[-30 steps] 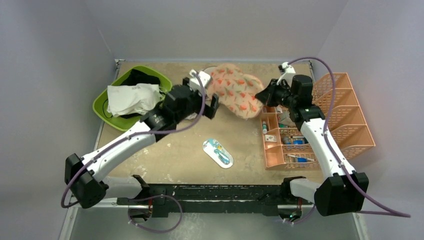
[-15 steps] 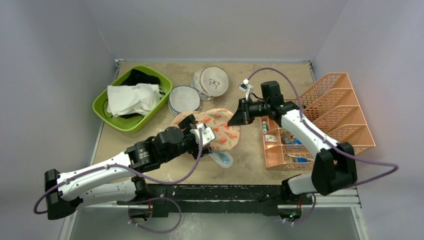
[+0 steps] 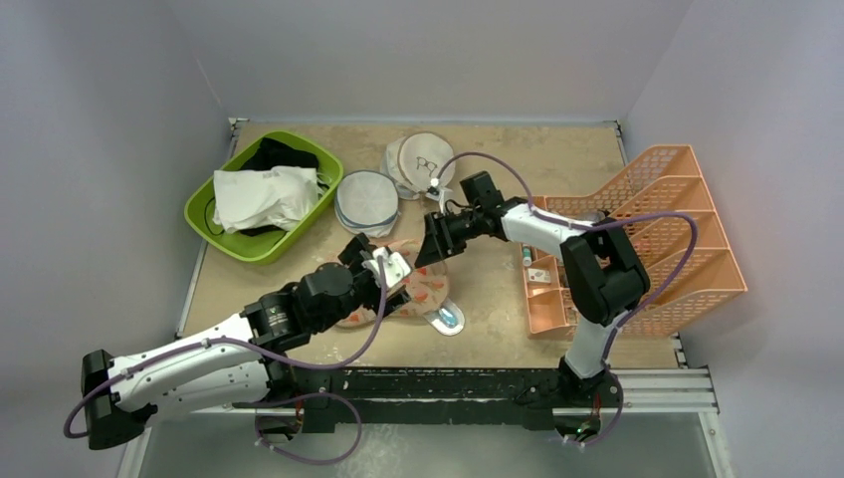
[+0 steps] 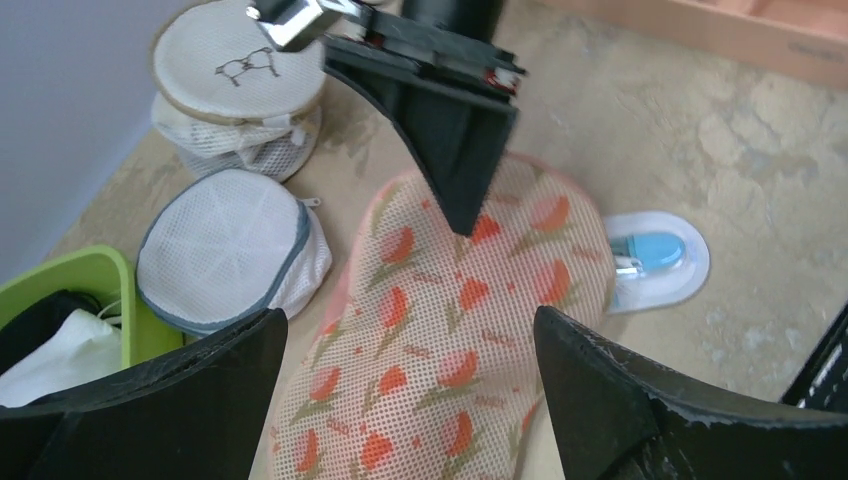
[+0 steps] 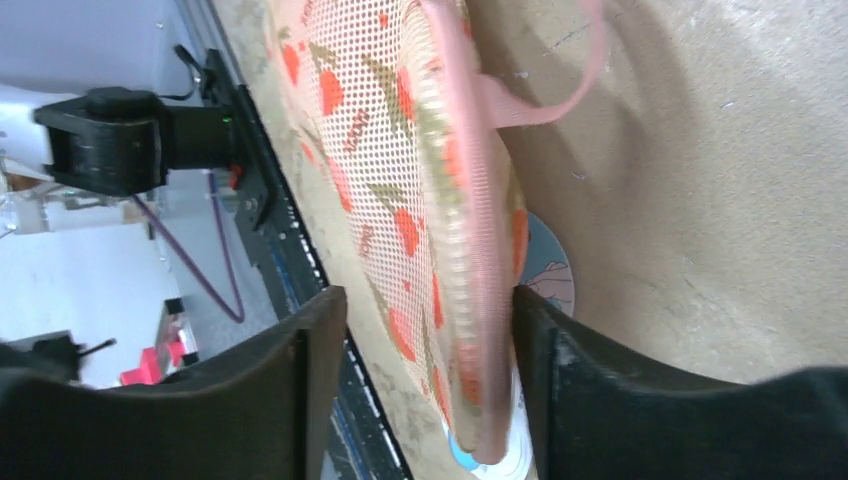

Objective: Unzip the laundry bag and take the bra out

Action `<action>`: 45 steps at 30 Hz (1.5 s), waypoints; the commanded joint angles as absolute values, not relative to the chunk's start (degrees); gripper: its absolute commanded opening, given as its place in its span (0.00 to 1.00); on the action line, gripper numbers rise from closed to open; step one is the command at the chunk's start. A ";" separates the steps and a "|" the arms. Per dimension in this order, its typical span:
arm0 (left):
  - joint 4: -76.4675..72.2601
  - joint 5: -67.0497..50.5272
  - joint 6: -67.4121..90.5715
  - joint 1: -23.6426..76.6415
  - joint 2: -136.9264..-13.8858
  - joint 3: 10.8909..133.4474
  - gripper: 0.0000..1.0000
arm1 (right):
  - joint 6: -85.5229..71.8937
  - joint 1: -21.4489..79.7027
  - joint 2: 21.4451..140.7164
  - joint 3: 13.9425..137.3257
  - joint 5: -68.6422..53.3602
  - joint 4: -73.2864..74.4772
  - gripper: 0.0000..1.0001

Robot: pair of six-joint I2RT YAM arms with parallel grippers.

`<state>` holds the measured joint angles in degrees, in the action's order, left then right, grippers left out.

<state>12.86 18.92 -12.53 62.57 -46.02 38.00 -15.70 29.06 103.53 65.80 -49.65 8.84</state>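
1. my left claw (image 4: pixel 405 325) gapes wide, empty, over the pinkish-beige flower-printed mesh laundry bag (image 4: pixel 440 340).
2. my right claw (image 5: pixel 425 310), half open, straddles the bag's rim loosely.
3. the bag lies on the tan table (image 3: pixel 498 299).

The laundry bag (image 4: pixel 440 330) is open-weave mesh cloth with a printed, matt face. The surface (image 4: pixel 760 150) looks mottled, matt and slightly rough. The bin (image 3: pixel 254 246) is smooth green plastic, and the rack (image 3: pixel 697 269) is latticed orange plastic.

Pale grey walls (image 3: pixel 428 50) enclose a mottled tan, evenly lit tabletop (image 3: pixel 498 294).
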 commanded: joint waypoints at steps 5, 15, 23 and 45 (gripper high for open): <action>5.41 16.67 -1.83 52.30 -45.74 42.01 0.93 | -16.51 32.55 94.75 56.44 -40.36 5.09 0.81; 6.19 17.78 1.23 51.22 -49.20 45.11 0.94 | -20.16 34.04 77.96 45.97 -31.88 7.20 0.92; 4.83 17.79 3.57 50.19 -49.75 45.35 0.94 | -28.68 46.91 77.48 39.65 -32.03 -1.57 0.92; 6.79 18.72 2.01 50.17 -51.80 45.32 0.94 | -33.84 34.92 90.89 39.13 -8.68 -14.89 1.00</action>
<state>8.23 18.41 2.33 50.37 -51.53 42.78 -35.44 43.75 87.68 39.42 -15.49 -9.06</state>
